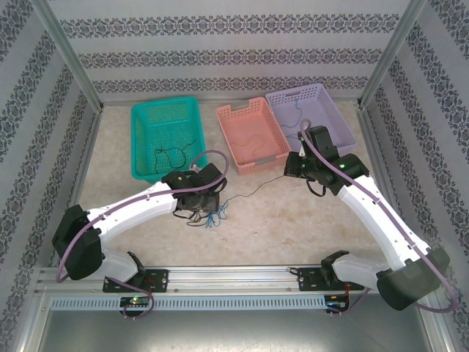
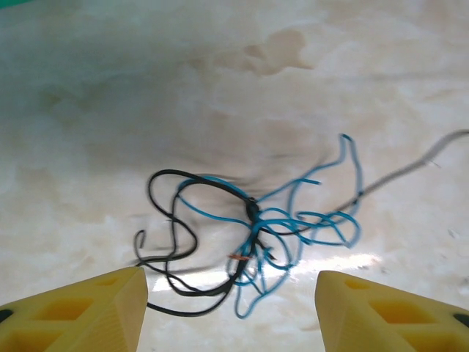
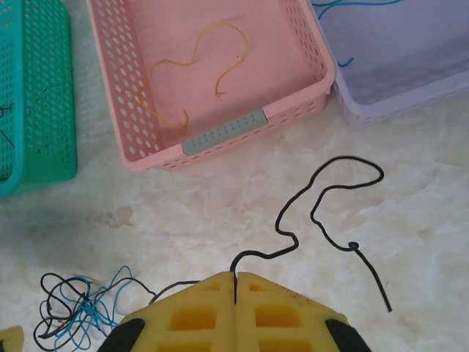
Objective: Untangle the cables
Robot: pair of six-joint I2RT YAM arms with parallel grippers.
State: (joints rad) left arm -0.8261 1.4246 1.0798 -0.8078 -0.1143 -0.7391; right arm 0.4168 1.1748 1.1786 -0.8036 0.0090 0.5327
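- No text, label, brand name, number or sign is being shown legibly in any of the views.
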